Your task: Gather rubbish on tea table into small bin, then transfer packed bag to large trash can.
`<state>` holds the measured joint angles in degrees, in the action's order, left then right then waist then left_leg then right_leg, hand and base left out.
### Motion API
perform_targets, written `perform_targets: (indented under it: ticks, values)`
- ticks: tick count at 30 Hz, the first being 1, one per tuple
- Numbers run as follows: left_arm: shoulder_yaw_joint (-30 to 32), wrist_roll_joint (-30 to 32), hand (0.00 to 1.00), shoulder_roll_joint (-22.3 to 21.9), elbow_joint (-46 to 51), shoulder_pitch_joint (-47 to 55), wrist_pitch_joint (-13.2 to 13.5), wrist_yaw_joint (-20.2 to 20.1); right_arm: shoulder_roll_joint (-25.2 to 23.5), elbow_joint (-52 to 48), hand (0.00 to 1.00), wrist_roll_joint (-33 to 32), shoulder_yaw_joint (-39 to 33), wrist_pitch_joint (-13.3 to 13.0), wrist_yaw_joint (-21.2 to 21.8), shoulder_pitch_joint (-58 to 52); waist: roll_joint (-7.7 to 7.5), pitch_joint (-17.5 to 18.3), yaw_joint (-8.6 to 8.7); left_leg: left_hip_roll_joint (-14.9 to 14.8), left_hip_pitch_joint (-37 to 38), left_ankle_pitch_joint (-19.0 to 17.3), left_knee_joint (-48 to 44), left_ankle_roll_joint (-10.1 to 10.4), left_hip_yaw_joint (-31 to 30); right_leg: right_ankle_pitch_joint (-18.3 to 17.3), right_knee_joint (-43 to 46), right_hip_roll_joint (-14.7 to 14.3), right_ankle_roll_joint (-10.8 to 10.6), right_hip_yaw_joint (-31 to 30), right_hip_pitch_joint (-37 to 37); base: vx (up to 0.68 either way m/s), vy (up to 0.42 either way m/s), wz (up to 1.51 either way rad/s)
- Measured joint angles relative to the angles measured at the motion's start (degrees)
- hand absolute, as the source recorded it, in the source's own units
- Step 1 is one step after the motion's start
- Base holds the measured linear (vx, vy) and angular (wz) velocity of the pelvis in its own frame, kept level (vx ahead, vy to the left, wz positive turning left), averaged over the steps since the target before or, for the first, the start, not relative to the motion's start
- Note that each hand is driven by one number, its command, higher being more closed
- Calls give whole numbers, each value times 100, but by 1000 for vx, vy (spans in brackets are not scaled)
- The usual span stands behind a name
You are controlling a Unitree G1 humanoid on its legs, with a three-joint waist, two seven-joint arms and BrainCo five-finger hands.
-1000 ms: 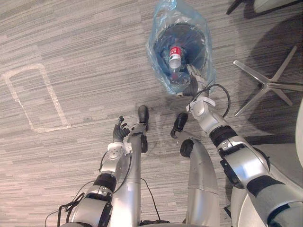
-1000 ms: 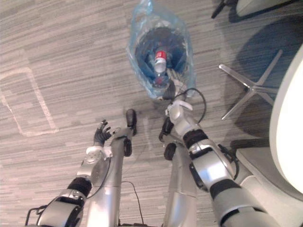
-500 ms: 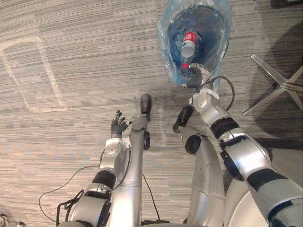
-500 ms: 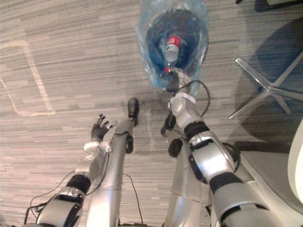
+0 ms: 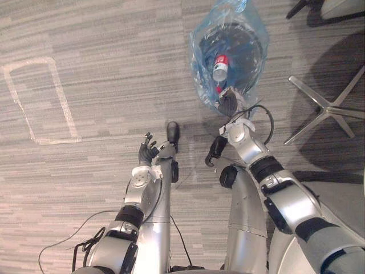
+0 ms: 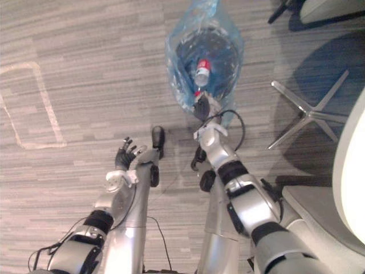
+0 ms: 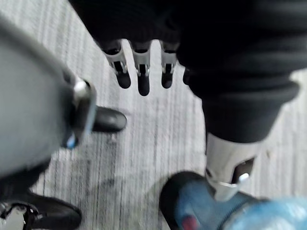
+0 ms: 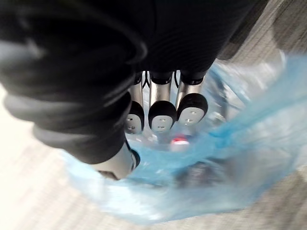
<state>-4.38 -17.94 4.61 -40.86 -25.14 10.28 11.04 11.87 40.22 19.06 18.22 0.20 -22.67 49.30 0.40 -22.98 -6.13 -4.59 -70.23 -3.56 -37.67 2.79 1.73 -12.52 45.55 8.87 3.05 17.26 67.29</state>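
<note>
At 1 o'clock, the right hand (image 5: 228,104) pinches a crinkly translucent blue plastic bag (image 5: 198,54) holding a red-labelled clear bottle (image 5: 219,67); the left hand (image 5: 147,152) hangs loosely spread.

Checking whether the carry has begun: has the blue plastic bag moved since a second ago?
No. The view itself shifted; the blue plastic bag keeps its place beside the silver star-shaped table base, right hand gripping its rim.

No text, number or sign can be read anywhere; the red label (image 5: 220,59) on the bottle (image 5: 219,72) inside the blue bag (image 5: 201,85) is too small to make out.
</note>
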Motion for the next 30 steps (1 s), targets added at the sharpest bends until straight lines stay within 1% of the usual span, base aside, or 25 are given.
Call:
perform_targets:
  ticks: [1,2,5,8,10,11,12,13,14,16,17,20,22,25,26,28,30]
  values:
    - [3,24,0,-6,12,32,-10,0,-34,-96,100,-21,-5,0,0,-89,0,0,3,-3,67,0,8,0,4,4,-10,-2,6,0,-64,-37,-33,0]
    - [11,99,0,-10,58,110,-50,0,-70,-342,100,-123,-6,0,1,-289,-3,1,10,-14,255,0,63,1,11,18,-81,-26,28,3,-258,-25,-31,-4]
    - [115,222,0,-41,79,313,-125,-1,-186,-961,100,-163,-23,-24,8,-787,-9,5,24,-75,755,-5,189,7,19,93,-319,-127,87,25,-796,-4,-26,-7]
    - [124,333,0,-67,77,563,-198,-4,-333,-1569,100,-175,-5,-74,39,-1294,-21,11,53,-109,1380,-12,433,17,41,105,-650,-211,26,34,-1437,23,-10,-6]
    - [147,447,0,-90,69,775,-227,-16,-463,-1922,100,-232,1,-138,114,-1635,-67,45,80,-140,1807,-9,615,21,113,140,-882,-273,-11,6,-1844,39,-3,-10]
    - [174,470,0,-90,34,897,-234,-20,-528,-2051,100,-250,7,-173,163,-1799,-118,83,98,-166,2043,-8,745,23,150,177,-1053,-320,-53,-9,-2069,53,-8,-20]
    - [250,555,0,-89,-39,1027,-242,-27,-580,-2144,100,-305,46,-198,210,-1960,-222,170,106,-195,2270,-5,874,26,219,225,-1217,-372,-49,-58,-2273,78,-10,-25]
    - [284,573,0,-91,-140,1134,-278,-38,-667,-2175,100,-340,71,-240,261,-2107,-309,264,126,-204,2500,5,1001,38,269,278,-1392,-408,-61,-93,-2476,80,-9,-20]
    - [286,598,0,-91,-194,1167,-307,-40,-693,-2176,100,-340,68,-250,284,-2172,-324,312,142,-209,2583,12,1072,45,273,305,-1487,-432,-62,-93,-2570,90,-2,-14]
    - [276,697,0,-91,-401,1289,-352,-135,-733,-2173,100,-341,49,-254,398,-2438,-411,557,150,-227,2902,64,1327,92,350,420,-1834,-504,-85,-141,-2887,96,10,-12]
    - [273,724,0,-92,-459,1299,-351,-141,-734,-2168,100,-340,46,-258,423,-2481,-435,589,150,-226,3003,76,1407,86,386,446,-1916,-515,-91,-164,-2977,82,10,-13]
    - [269,816,0,-99,-827,1221,-354,-189,-760,-1939,100,-340,-8,-322,524,-2548,-437,692,197,-186,3315,142,1668,82,442,570,-2184,-527,-61,-202,-3268,101,12,-4]
    - [270,876,0,-95,-940,1170,-355,-227,-798,-1733,100,-339,-23,-339,542,-2496,-437,692,213,-182,3338,144,1689,83,445,575,-2202,-527,-57,-202,-3288,61,-9,0]
    - [274,893,0,-84,-1143,1027,-358,-223,-939,-1168,100,-324,-143,-355,552,-2330,-436,691,216,-183,3307,144,1694,84,446,580,-2188,-531,-49,-204,-3243,28,-16,-1]
    - [275,893,0,-100,-1169,983,-356,-222,-958,-914,0,-313,-199,-350,537,-2236,-435,690,216,-185,3270,145,1687,85,447,580,-2188,-532,-49,-207,-3202,0,0,0]
    - [277,893,0,-103,-1188,913,-350,-218,-959,-693,0,-154,-201,-334,482,-2108,-424,684,214,-198,3140,144,1640,85,430,594,-2180,-545,-26,-200,-3103,0,0,0]
    - [290,892,0,-131,-1256,760,-350,-208,-952,-339,0,-9,-206,-234,397,-1845,-405,669,204,-228,2909,143,1535,84,408,623,-2155,-565,-10,-181,-2909,0,0,0]
